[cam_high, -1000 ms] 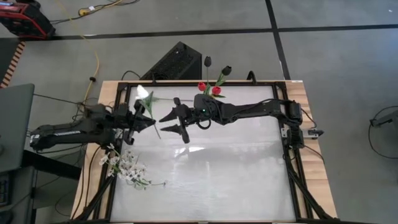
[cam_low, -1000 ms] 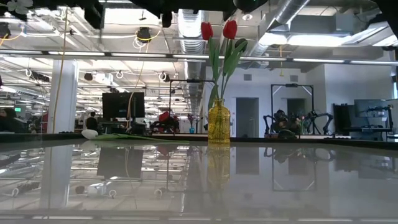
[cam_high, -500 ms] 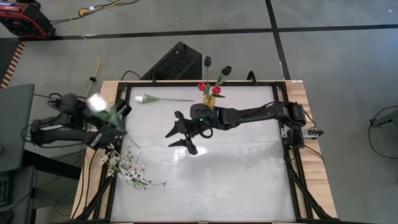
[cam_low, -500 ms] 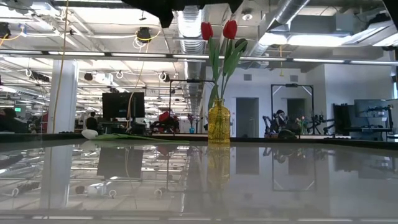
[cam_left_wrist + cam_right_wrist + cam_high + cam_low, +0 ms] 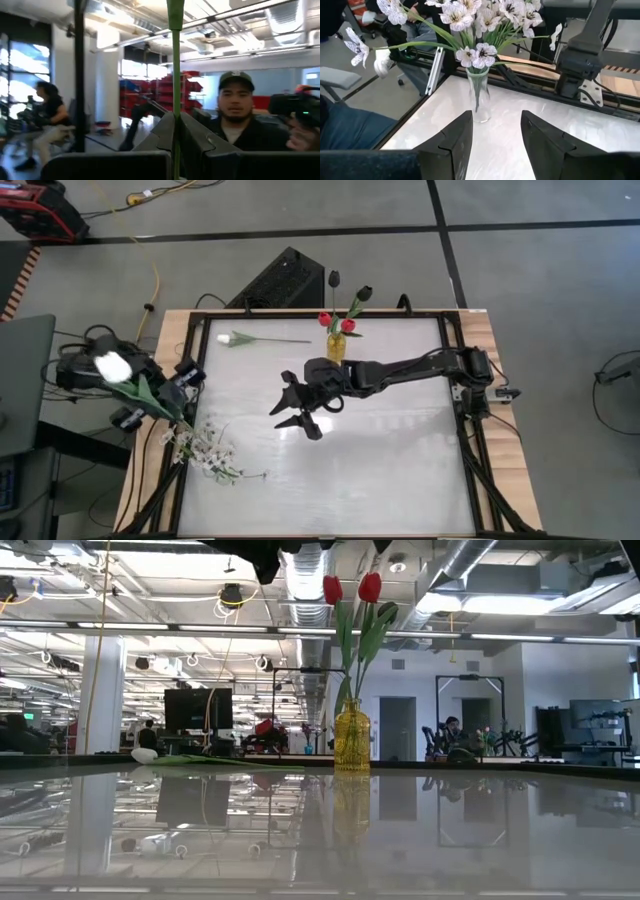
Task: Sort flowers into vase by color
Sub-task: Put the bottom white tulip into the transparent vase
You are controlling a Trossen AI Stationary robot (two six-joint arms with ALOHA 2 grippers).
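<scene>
High view: the left pincer (image 5: 150, 395) is sitting at the left edge of the frame, off the worktop (image 5: 380, 450), clamped on a white tulip (image 5: 112, 366) whose bud is lying up-left of it, the stem running down-right into the fingers. The amber vase (image 5: 337, 345) with two red tulips (image 5: 336, 323) is standing at upper centre, far to the right of that pincer. The right pincer (image 5: 297, 409) is hanging mid-frame, fingers apart and empty, nearer both the vase and a second white tulip (image 5: 262, 339) lying along the upper edge, long axis left-right. A white blossom spray (image 5: 205, 448) is standing in a clear vase at lower left.

Low view: the vase (image 5: 352, 740) is standing upright at centre, red buds high above it.

Left wrist view: a green stem (image 5: 176, 75) is rising straight between the closed fingers.

Right wrist view: the fingers are standing apart, pointing toward a clear vase of white flowers (image 5: 479, 95).

Judgement: the held flower needs carrying right and downward in frame, stem down.
</scene>
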